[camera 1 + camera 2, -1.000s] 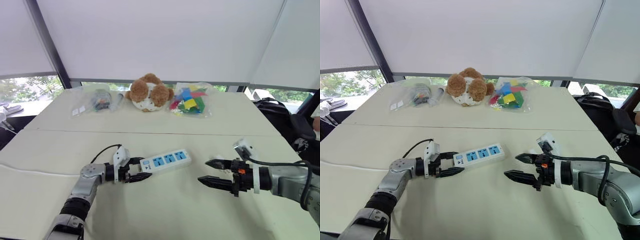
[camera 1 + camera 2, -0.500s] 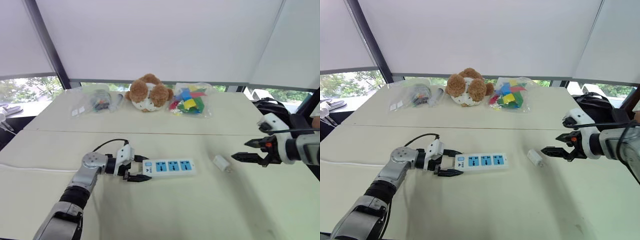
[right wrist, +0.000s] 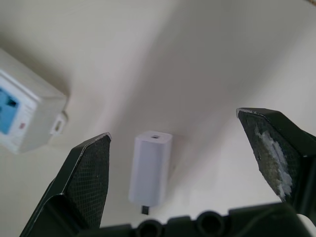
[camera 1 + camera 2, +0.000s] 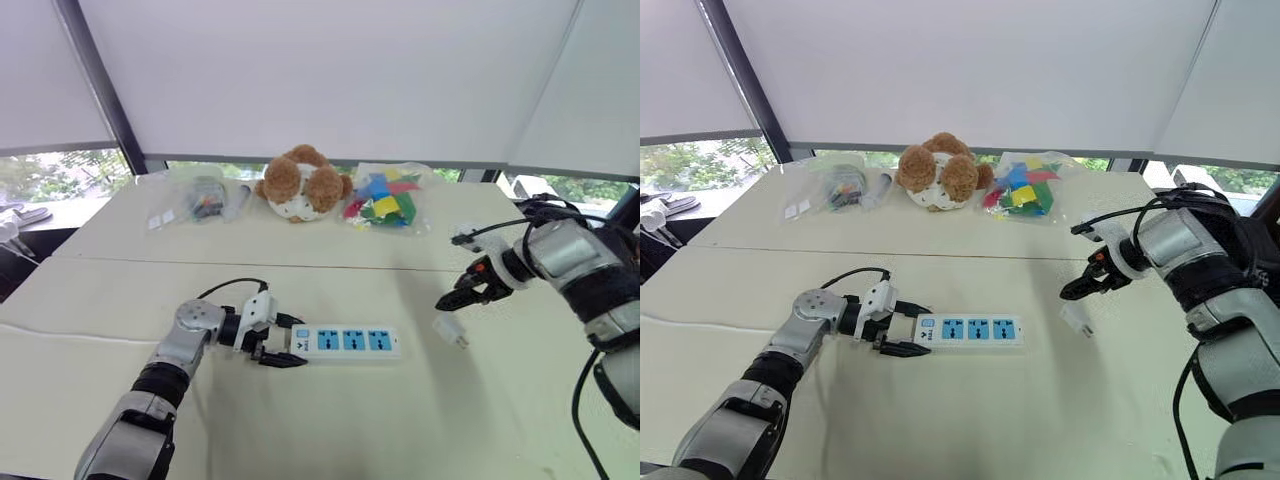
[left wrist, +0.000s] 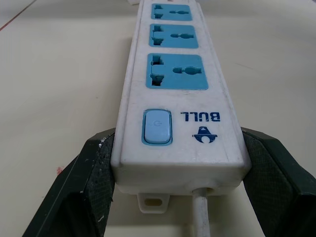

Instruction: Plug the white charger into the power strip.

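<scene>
Above white charger (image 3: 149,168): right gripper (image 3: 187,163), apparently spread.

This looks like an office or meeting room turned into a test space. Two pale worktops (image 4: 330,420) are pushed together across the middle of the frame. White roller blinds (image 4: 330,70) fill the top, with window strips and greenery below them at the left. Bagged oddments, a stuffed toy (image 4: 300,184) and coloured blocks (image 4: 385,198) sit at upper centre.
</scene>
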Robot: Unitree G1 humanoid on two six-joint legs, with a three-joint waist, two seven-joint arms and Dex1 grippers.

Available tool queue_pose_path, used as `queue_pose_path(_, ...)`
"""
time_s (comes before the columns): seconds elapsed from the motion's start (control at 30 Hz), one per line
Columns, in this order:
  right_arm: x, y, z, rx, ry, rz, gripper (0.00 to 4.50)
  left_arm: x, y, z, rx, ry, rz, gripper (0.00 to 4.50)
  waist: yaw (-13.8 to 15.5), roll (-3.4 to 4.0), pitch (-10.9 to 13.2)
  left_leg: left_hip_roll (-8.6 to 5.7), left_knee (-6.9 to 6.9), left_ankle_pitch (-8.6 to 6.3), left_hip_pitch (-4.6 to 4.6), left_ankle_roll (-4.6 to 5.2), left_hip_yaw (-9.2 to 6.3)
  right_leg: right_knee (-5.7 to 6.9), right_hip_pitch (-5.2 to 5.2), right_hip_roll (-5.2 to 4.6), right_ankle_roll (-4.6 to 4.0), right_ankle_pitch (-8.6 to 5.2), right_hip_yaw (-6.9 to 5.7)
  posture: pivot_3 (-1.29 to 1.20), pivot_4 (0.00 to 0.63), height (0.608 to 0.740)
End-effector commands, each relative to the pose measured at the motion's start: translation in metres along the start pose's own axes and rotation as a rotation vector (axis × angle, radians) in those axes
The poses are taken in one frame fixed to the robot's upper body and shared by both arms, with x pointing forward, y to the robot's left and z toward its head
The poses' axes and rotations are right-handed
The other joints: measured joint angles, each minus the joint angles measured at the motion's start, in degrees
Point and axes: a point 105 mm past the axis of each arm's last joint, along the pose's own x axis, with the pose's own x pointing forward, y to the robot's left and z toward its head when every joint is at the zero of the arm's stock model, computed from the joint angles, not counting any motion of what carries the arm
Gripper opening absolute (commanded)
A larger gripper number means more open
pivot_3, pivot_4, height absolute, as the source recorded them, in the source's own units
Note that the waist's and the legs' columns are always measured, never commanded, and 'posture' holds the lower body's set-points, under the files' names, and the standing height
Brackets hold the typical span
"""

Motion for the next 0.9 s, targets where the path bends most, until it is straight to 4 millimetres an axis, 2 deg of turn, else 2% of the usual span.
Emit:
queue_pose_path(0.03,-0.006,-0.005,0.004,-0.008,0.031,-0.009,4.5,0.019,-0.029,-0.024,-0.07,0.068,-0.131,2.99,0.11,0.12,-0.06,0.0,0.0,0.0,0.0,0.0,0.0,0.0,0.0,0.0,0.0,0.0,0.0,0.0,0.15,0.739)
queue_pose_path(0.2,0.0,-0.001,0.002,-0.016,0.086,0.043,4.5,0.021,-0.037,-0.031,-0.121,0.08,-0.16,2.99,0.19,0.29,-0.15,0.0,0.01,0.0,0.01,0.0,0.0,0.02,0.01,0.01,0.0,0.0,-0.02,0.0,0.15,0.739)
queue_pose_path(0.6,0.01,0.0,-0.007,-0.017,0.126,0.062,4.5,0.024,-0.034,-0.035,-0.127,0.095,-0.15,2.99,0.19,0.5,-0.26,-0.02,0.13,0.0,0.05,0.0,0.0,0.17,0.04,0.01,0.0,0.0,-0.02,0.0,0.15,0.739)
queue_pose_path(0.7,0.014,0.001,-0.007,-0.011,0.128,0.063,3.7,0.025,-0.034,-0.036,-0.123,0.101,-0.152,2.99,0.16,0.52,-0.27,-0.02,0.21,0.0,0.07,0.0,-0.01,0.26,0.05,0.02,0.0,0.0,-0.02,0.0,0.15,0.739)
queue_pose_path(0.87,0.022,0.006,-0.008,-0.011,0.144,0.079,1.09,0.026,-0.033,-0.036,-0.115,0.101,-0.149,2.99,0.19,0.53,-0.28,-0.02,0.46,0.0,0.07,0.0,-0.02,0.38,0.12,0.03,0.0,0.0,-0.02,0.0,0.15,0.739)
queue_pose_path(0.9,0.023,0.006,-0.009,-0.012,0.144,0.079,0.7,0.026,-0.032,-0.035,-0.112,0.099,-0.145,2.99,0.19,0.53,-0.28,-0.02,0.5,0.0,0.07,0.0,-0.03,0.38,0.15,0.03,0.01,0.0,-0.03,0.0,0.15,0.739)
